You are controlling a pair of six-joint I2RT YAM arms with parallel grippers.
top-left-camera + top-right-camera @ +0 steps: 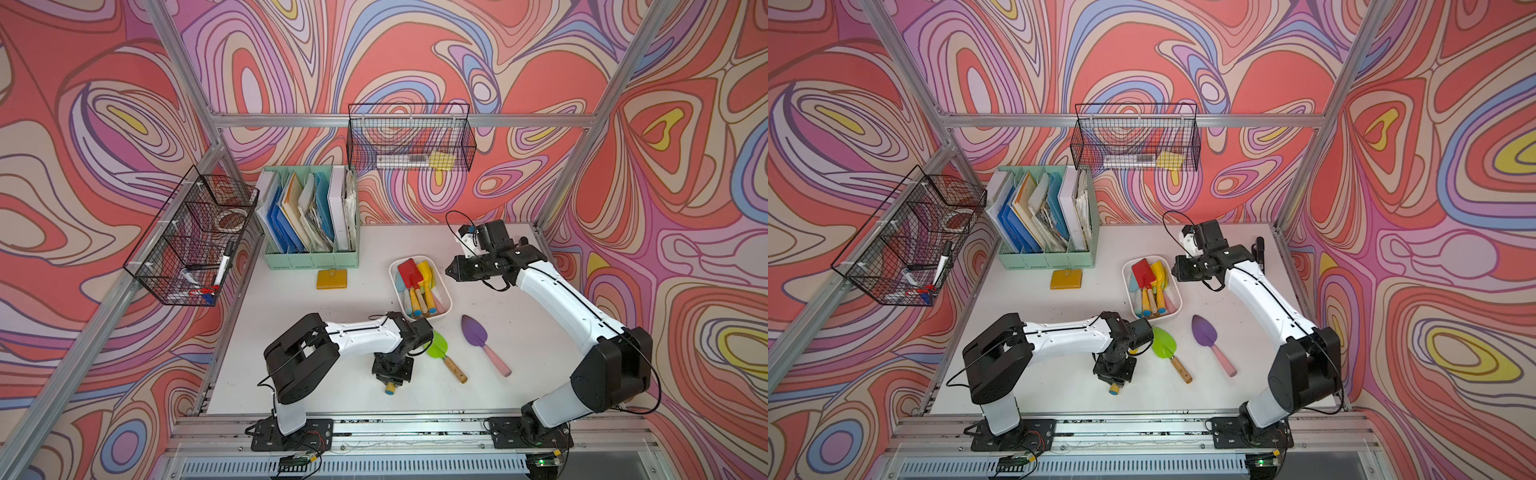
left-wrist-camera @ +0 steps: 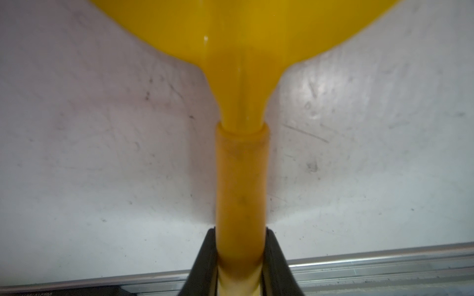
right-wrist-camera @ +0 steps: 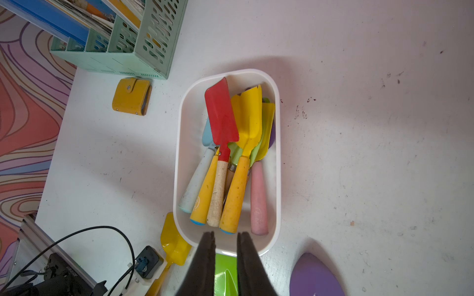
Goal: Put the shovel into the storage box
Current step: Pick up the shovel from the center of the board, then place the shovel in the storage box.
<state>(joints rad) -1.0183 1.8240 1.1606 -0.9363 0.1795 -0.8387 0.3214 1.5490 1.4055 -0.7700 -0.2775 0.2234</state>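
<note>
A yellow shovel (image 2: 241, 179) lies on the white table, and my left gripper (image 2: 241, 230) is shut on its handle, with a black finger pressed against each side. In both top views the left gripper (image 1: 391, 376) points down over it; only the blue-capped handle end (image 1: 390, 388) sticks out. The white storage box (image 1: 441, 279) holds several shovels, red and yellow ones on top. My right gripper (image 3: 225, 234) hovers at the box's rim (image 3: 179, 153), its fingers a narrow gap apart with nothing between them. A green shovel (image 1: 438, 347) and a purple shovel (image 1: 476, 330) lie beside the box.
A mint-green file organizer (image 1: 311, 257) stands at the back left with a yellow wallet (image 1: 331, 279) in front of it. Black wire baskets hang on the left frame (image 1: 191, 237) and the back wall (image 1: 409, 137). An aluminium rail (image 1: 374, 424) runs along the table's front edge.
</note>
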